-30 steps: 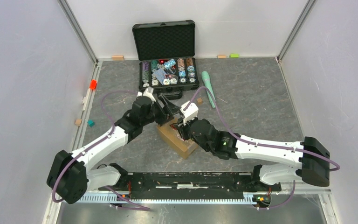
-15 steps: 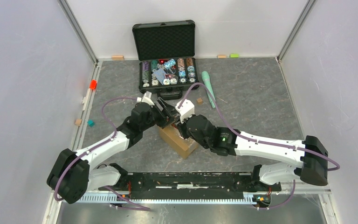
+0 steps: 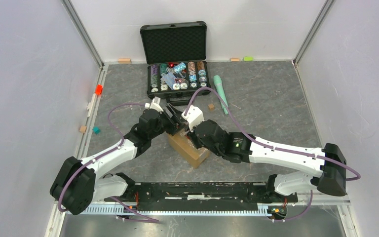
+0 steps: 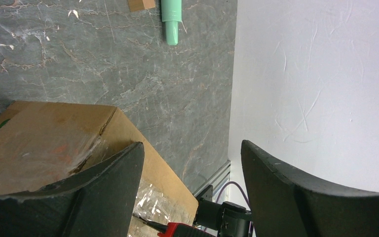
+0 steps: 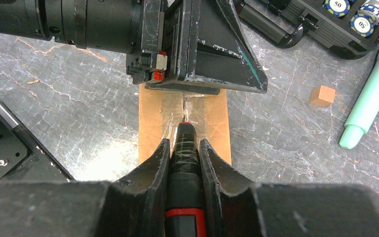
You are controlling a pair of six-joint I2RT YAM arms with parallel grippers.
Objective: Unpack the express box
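the express box (image 3: 192,153) sat in the middle of the worktop (image 3: 271,103), between both arms; the right hand (image 5: 184,144) pinched a black-and-red tool (image 5: 184,197), its tip on the taped top seam; the left hand (image 4: 191,158) stood spread at the box's far end, one finger over the top; an open case of poker chips (image 3: 177,81) lay beyond
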